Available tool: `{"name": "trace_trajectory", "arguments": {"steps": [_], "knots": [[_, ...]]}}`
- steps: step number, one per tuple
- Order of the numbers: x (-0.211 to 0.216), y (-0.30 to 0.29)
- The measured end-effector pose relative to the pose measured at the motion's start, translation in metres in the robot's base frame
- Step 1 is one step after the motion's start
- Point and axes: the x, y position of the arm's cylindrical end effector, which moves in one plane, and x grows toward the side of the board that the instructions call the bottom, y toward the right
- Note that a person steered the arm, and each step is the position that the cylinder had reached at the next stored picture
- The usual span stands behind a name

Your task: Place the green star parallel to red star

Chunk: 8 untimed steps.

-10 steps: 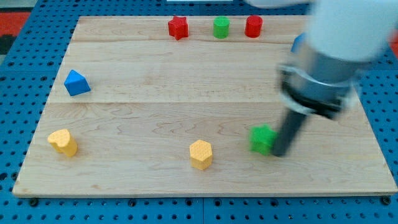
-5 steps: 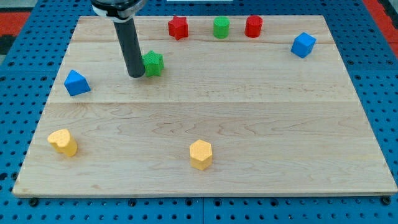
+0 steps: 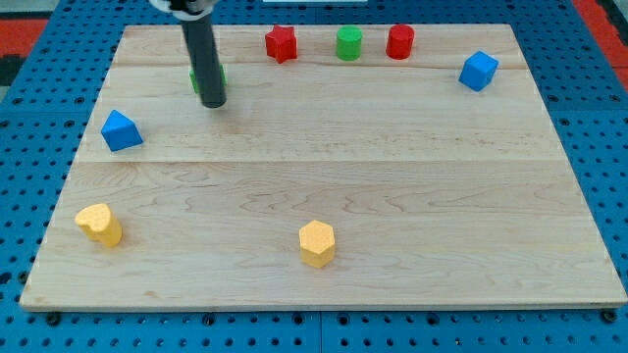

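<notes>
The green star (image 3: 221, 75) is mostly hidden behind my rod near the board's upper left; only thin green edges show on either side of the rod. My tip (image 3: 214, 103) rests on the board just below the star, touching or nearly touching it. The red star (image 3: 281, 43) stands at the view's top, to the right of and above the green star.
A green cylinder (image 3: 348, 43) and a red cylinder (image 3: 399, 41) stand in the top row beside the red star. A blue cube (image 3: 479, 71) is at upper right, a blue triangular block (image 3: 121, 130) at left, a yellow heart (image 3: 99, 224) at lower left, a yellow hexagon (image 3: 317, 243) at bottom centre.
The green star has moved up and to the left, from right of the rod to behind it. My rod has moved from the board's lower right to its upper left with it.
</notes>
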Motion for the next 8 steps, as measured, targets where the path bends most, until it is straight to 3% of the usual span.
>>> {"name": "trace_trajectory", "arguments": {"steps": [1,4,6,8], "knots": [[-0.007,-0.020],[-0.081,0.016],[-0.047,0.023],[-0.047,0.026]]}}
